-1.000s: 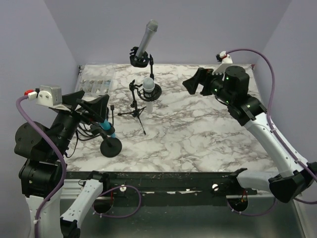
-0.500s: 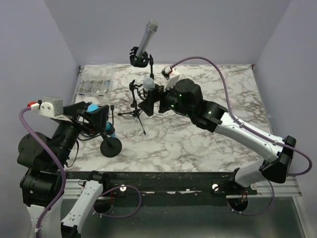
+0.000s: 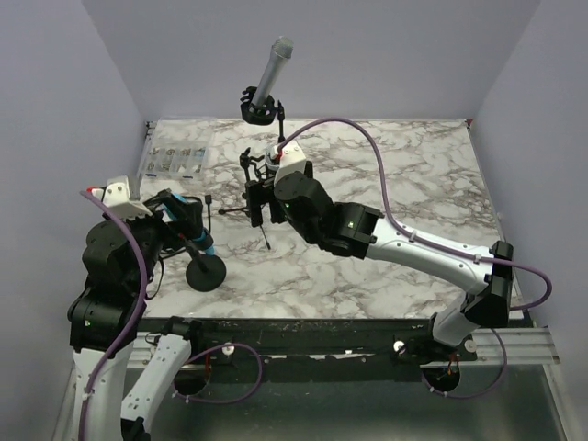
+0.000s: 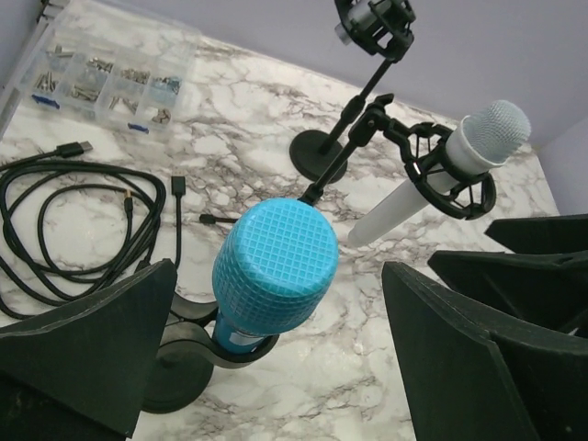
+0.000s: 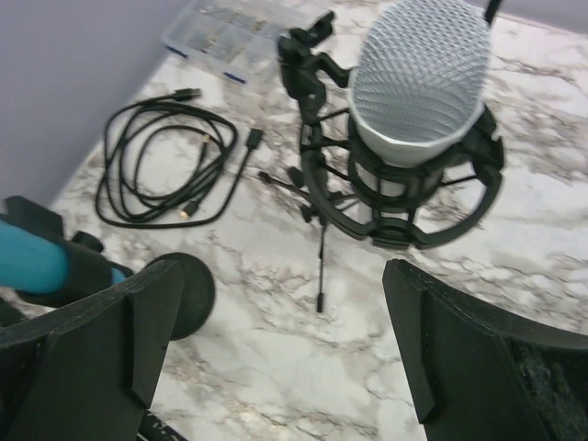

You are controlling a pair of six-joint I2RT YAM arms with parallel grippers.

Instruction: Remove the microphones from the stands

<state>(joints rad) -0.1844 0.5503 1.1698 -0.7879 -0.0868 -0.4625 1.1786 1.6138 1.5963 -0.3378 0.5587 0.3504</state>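
Step in hand: approach, with no grasp made. The right tool (image 5: 280,276) is held with fingers wide apart, just short of the white microphone (image 5: 418,87) and touching nothing. The microphone is seated in its shock mount (image 5: 404,197), raised above the surface (image 5: 514,193). Its long axis is tilted: the mesh head is raised and turned toward the right tool, and the plain tail slopes down toward the surface. The left tool (image 4: 276,276) is likewise spread, either side of a blue microphone (image 4: 274,262), without contact. Next, closure on the blue body and withdrawal along its axis are judged necessary.
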